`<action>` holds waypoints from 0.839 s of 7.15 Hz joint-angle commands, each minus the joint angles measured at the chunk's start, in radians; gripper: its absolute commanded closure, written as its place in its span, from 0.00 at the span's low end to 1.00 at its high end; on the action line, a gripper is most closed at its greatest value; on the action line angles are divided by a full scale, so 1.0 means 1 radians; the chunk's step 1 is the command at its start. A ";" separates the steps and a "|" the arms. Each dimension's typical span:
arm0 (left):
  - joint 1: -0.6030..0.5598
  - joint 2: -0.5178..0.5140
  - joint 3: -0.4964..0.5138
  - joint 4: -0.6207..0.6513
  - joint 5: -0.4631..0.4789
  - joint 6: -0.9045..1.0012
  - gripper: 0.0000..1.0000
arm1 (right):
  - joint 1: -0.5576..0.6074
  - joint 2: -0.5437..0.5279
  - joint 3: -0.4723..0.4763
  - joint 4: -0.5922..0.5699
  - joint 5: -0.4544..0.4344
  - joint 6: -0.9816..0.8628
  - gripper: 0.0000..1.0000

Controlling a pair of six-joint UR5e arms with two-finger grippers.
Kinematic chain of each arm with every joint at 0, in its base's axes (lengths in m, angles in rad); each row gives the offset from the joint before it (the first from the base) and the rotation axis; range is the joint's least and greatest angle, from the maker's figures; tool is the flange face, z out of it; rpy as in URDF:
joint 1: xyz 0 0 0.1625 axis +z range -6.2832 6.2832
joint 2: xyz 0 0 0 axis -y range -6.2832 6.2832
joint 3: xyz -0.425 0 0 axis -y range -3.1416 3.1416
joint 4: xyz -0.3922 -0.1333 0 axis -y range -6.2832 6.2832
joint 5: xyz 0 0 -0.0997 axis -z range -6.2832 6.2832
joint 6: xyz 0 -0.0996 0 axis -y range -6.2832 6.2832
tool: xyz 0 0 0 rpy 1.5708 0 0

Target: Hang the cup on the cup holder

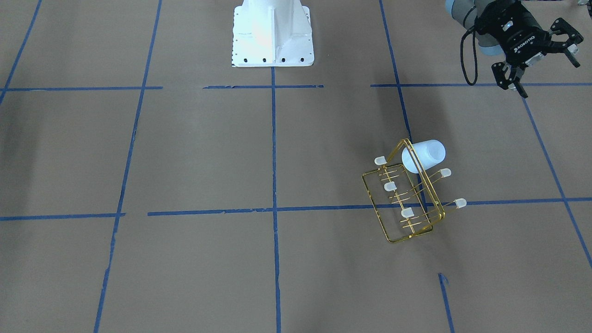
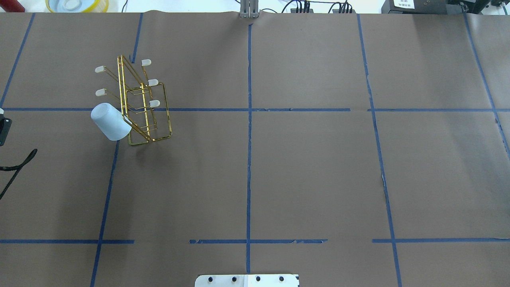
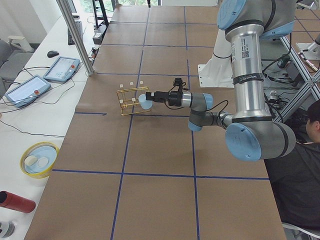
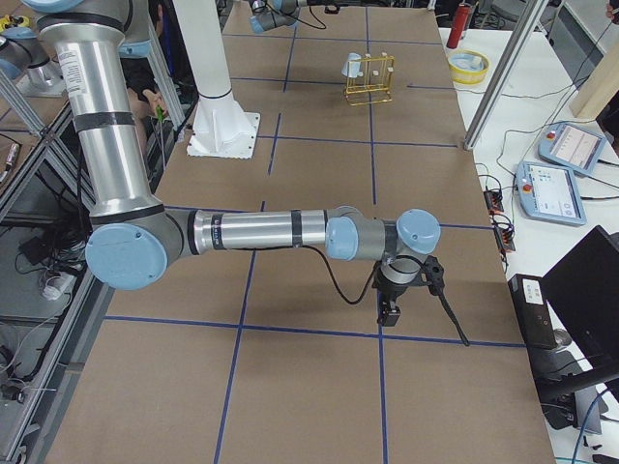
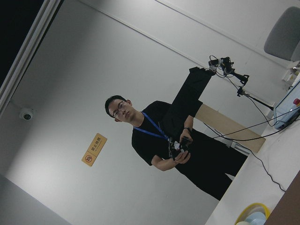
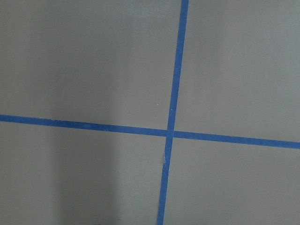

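Left gripper [image 1: 548, 69]: its 2 black fingers are spread wide apart and hold nothing. In the front-facing view it hangs near the far corner of the table [image 1: 208, 152], on the robot's left, well apart from the cup and the rack. The overhead view catches only a sliver of it at the left edge. In the side view from the robot's left it lines up in front of the cup, but the other views show a clear gap between them.

Right gripper [image 4: 390, 309]: it points down, well above the brown table surface, at the end of a long outstretched arm, far from the rack. It shows only in the side view, so whether it is open or closed cannot be told. Its wrist camera sees only 2 crossing strips of blue tape [image 6: 171, 133].

The cup [image 1: 424, 156], pale blue-white, sits tilted over 1 prong at the end of the cup holder [image 1: 407, 203] nearest the robot. The gold wire rack stands on the table on the robot's left side. Its other 5 prongs are bare, each tipped with a frosted cap.
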 commanded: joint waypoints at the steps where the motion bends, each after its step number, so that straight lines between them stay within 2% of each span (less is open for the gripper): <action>1: -0.049 0.000 -0.054 0.185 -0.087 0.013 0.00 | 0.000 0.000 0.000 0.000 0.000 0.000 0.00; 2: -0.115 0.000 -0.080 0.198 -0.252 -0.049 0.00 | 0.000 0.000 0.000 0.000 0.000 0.000 0.00; 3: -0.197 0.000 -0.068 0.201 -0.456 -0.180 0.00 | 0.000 0.000 0.000 0.000 0.000 0.000 0.00; 4: -0.231 0.005 -0.056 0.207 -0.632 -0.329 0.00 | 0.000 0.000 0.000 0.000 0.000 0.001 0.00; 6: -0.355 0.022 0.017 0.209 -0.970 -0.602 0.00 | 0.000 0.000 0.000 0.000 0.000 0.000 0.00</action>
